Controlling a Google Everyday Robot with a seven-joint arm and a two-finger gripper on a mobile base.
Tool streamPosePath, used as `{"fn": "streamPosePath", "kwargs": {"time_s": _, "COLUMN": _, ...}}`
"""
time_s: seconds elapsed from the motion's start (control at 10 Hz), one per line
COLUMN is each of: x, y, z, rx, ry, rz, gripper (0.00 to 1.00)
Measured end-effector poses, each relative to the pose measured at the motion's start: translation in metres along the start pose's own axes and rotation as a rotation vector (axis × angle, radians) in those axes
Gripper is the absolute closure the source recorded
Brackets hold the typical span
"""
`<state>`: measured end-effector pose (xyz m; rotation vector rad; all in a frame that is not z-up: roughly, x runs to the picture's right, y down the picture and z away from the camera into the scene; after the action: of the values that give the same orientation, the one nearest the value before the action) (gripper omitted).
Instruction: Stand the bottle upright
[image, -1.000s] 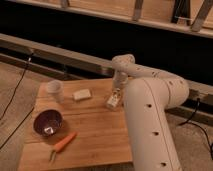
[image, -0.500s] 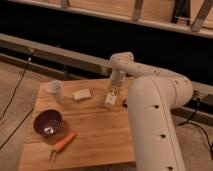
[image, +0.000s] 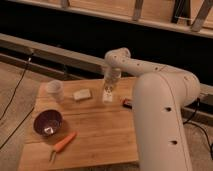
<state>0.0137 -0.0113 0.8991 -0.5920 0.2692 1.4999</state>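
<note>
We found the hand (image: 110, 84) reaching down over the far middle of the counter (image: 100, 132). A small whitish piece showed at its lower end. We could not tell whether the fingers held anything, or whether that piece rested on the wood or sat just above it. Just to the hand's right, near the arm, lay a small dark red object (image: 128, 103) that we could not make out. To the left of the hand, apart from it, lay the beige block (image: 82, 94) flat on the wood, and further left stood the translucent white cup (image: 55, 90), upright near the far left corner. Nearer to us on the left side sat a purple bowl (image: 48, 123), and in front of it a carrot (image: 64, 143) lay at a slant. The robot's bulky white arm (image: 160, 120) rose along the right edge of the counter and bent over toward the far middle. A dark cable (image: 16, 95) trailed across the floor on the left.
</note>
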Motion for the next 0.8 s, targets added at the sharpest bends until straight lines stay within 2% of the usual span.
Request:
{"fn": "streamPosePath", "kwargs": {"time_s": 0.2, "x": 0.002, "y": 0.023, "z": -0.012, "rx": -0.049, "ry": -0.037, "rz": -0.118, "gripper": 1.00}}
{"fn": "streamPosePath", "kwargs": {"time_s": 0.5, "x": 0.010, "y": 0.041, "z": -0.020, "rx": -0.093, "ry": -0.073, "rz": -0.272, "gripper": 1.00}}
{"fn": "streamPosePath", "kwargs": {"time_s": 0.7, "x": 0.014, "y": 0.047, "z": -0.024, "rx": -0.085, "ry": -0.089, "rz": -0.373, "gripper": 1.00}}
{"fn": "streamPosePath", "kwargs": {"time_s": 0.8, "x": 0.016, "y": 0.057, "z": -0.028, "rx": -0.076, "ry": -0.103, "rz": -0.455, "gripper": 1.00}}
